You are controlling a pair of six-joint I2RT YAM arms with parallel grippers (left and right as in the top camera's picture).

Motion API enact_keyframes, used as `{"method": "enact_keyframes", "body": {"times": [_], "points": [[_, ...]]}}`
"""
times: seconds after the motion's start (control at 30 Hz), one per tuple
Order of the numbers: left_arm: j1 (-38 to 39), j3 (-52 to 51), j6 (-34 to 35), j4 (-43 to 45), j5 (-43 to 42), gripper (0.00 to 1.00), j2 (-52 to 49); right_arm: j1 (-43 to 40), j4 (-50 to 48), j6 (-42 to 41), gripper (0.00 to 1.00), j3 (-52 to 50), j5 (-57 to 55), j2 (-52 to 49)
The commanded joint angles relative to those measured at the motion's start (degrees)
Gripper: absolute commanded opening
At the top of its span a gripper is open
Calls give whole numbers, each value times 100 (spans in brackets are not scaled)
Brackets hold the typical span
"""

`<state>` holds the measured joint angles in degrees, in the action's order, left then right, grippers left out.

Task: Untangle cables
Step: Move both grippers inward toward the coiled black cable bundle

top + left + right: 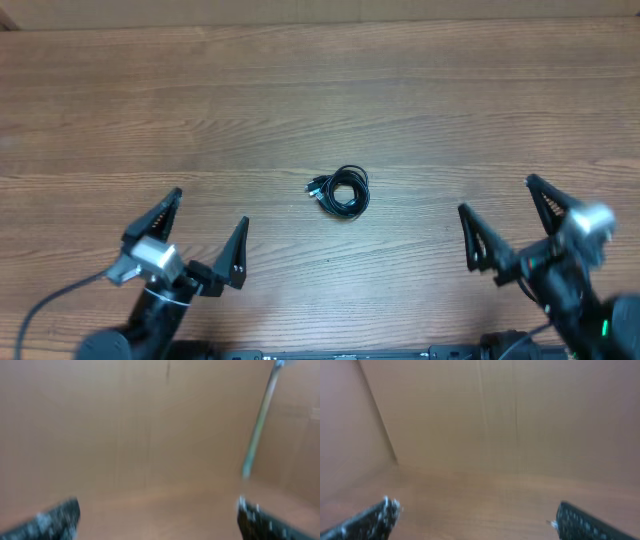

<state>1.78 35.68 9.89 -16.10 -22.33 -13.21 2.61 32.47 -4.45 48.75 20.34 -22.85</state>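
The cables [342, 191] lie as one small coiled bundle of thin black cords with a plug end at its left, on the wooden table [320, 90] near the middle. My left gripper [212, 208] is open and empty, well to the bundle's lower left. My right gripper [494, 196] is open and empty, well to its lower right. Both wrist views are blurred; each shows its own spread fingertips, left [157, 512] and right [475, 512], over wood. The cables are out of view in both.
A thicker black wire [50, 300] runs from the left arm at the lower left. A pale thin rod [257, 430] shows in the left wrist view against a brown wall. The table's far edge [320, 22] runs along the top.
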Motion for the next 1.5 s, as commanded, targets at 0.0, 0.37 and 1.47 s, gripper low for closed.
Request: {"method": "enact_keyframes", "body": {"times": [0.0, 0.37, 1.47], "points": [[-26, 1410, -789, -1158, -122, 99, -1272, -7, 785, 306, 100, 1014, 66, -1362], [-24, 4024, -691, -2994, -2876, 100, -5003, -4, 3014, 260, 100, 2986, 2465, -5169], [1375, 4022, 815, -3012, -772, 93, -9066, 1421, 2461, -1510, 89, 2835, 177, -7637]]}}
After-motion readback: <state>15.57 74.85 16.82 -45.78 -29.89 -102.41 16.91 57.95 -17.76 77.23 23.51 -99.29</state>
